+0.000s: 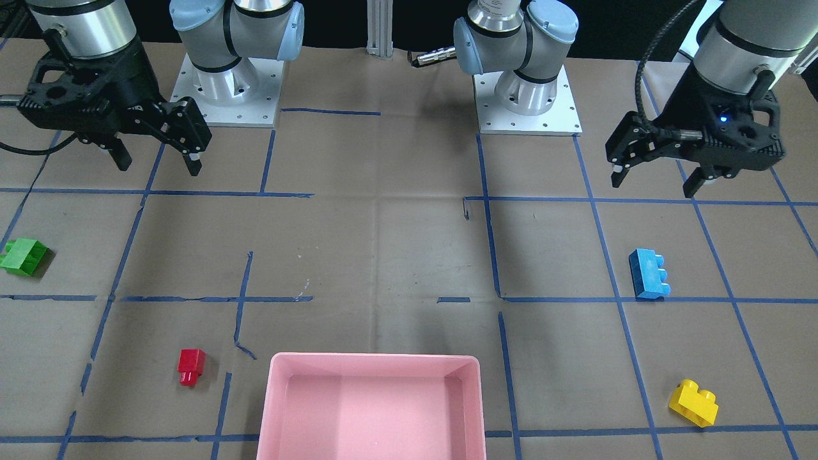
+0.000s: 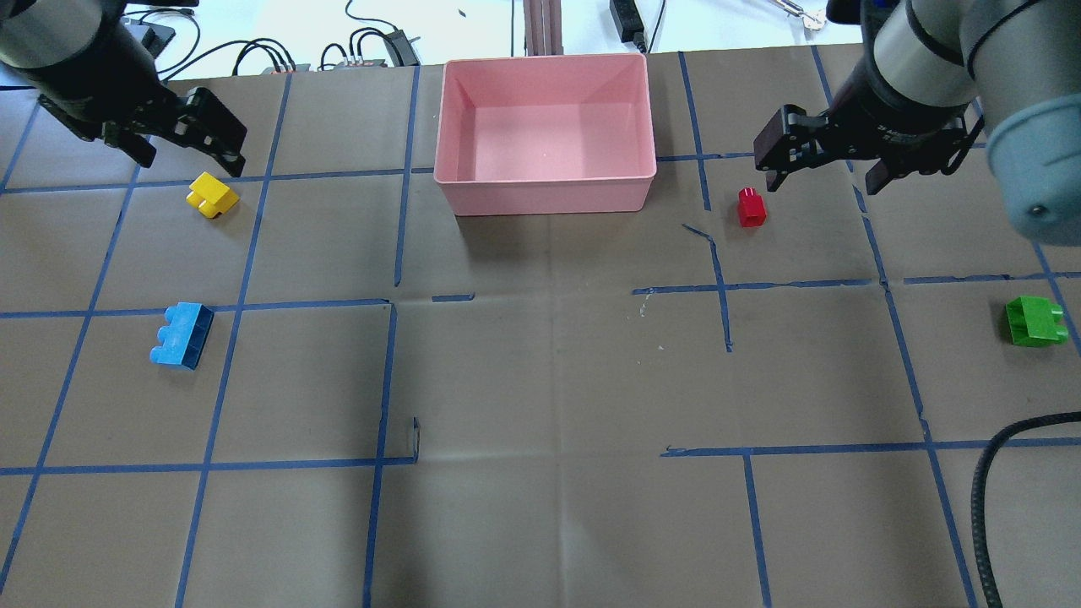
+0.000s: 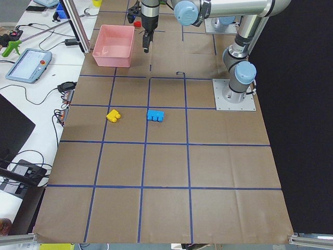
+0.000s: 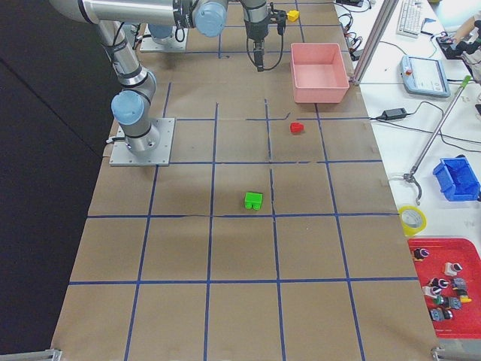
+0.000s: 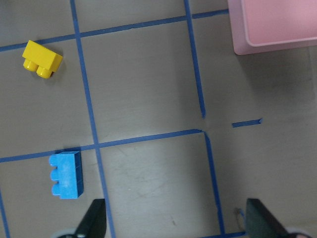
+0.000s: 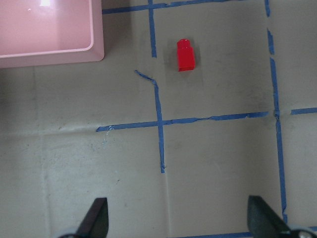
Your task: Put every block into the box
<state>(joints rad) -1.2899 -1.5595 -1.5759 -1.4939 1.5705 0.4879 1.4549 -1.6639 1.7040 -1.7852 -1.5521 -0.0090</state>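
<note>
With left gripper (image 1: 655, 184) and right gripper (image 1: 158, 165) parted, empty: best descend squarely on red brick (image 2: 751, 207) nearest box (image 2: 549, 196), close across flat sides, lift straight.

Overhead and front cameras face oppositely, sharing the box (image 2: 545, 196)

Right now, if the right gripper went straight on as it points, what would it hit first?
Probably just the bare table; the right gripper points down at it, and the red block lies aside.
</note>
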